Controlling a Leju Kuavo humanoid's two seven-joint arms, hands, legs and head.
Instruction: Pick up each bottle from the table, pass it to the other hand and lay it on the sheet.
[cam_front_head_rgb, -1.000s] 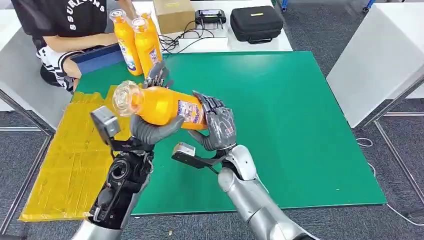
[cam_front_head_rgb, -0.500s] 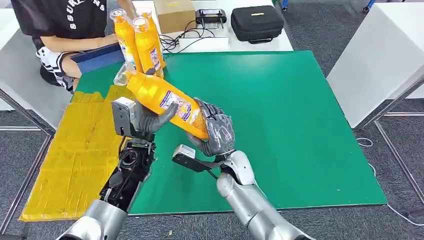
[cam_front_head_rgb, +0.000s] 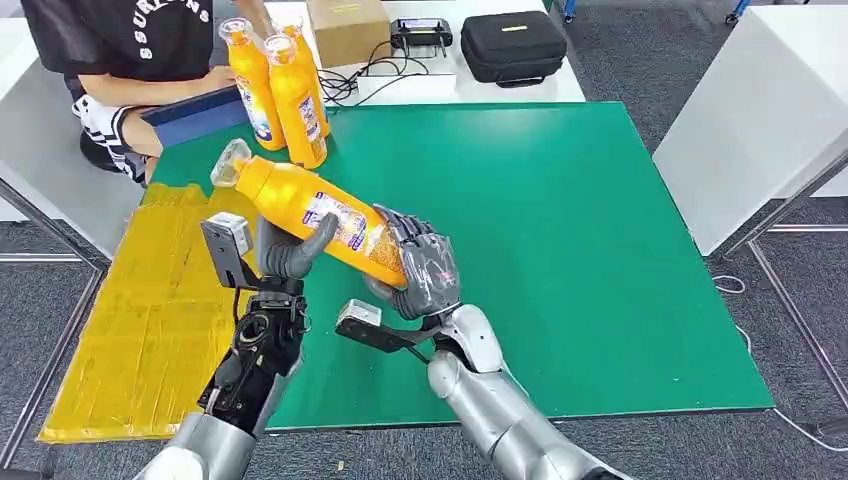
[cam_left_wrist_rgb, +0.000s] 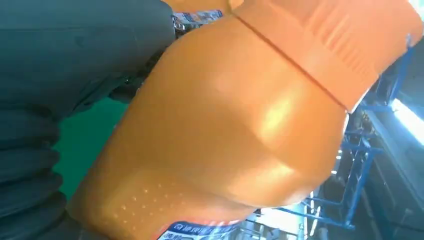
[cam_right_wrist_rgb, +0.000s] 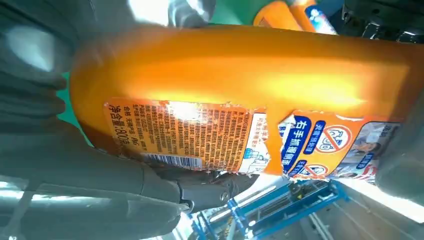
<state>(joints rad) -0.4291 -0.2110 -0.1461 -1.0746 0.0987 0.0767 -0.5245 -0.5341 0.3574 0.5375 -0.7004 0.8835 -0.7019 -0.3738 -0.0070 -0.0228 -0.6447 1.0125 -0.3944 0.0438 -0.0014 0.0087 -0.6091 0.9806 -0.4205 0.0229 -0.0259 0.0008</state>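
Head view gives us an orange bottle (cam_front_head_rgb: 305, 212) held tilted above the desk (cam_front_head_rgb: 600, 250) near its left edge, cap toward the far left corner. The left robot hand (cam_front_head_rgb: 285, 252) grips its middle; the right robot hand (cam_front_head_rgb: 418, 272) cups its base. Three more bottles (cam_front_head_rgb: 280, 85) stand upright at the far left corner, beside the yellow sheet (cam_front_head_rgb: 140, 320).
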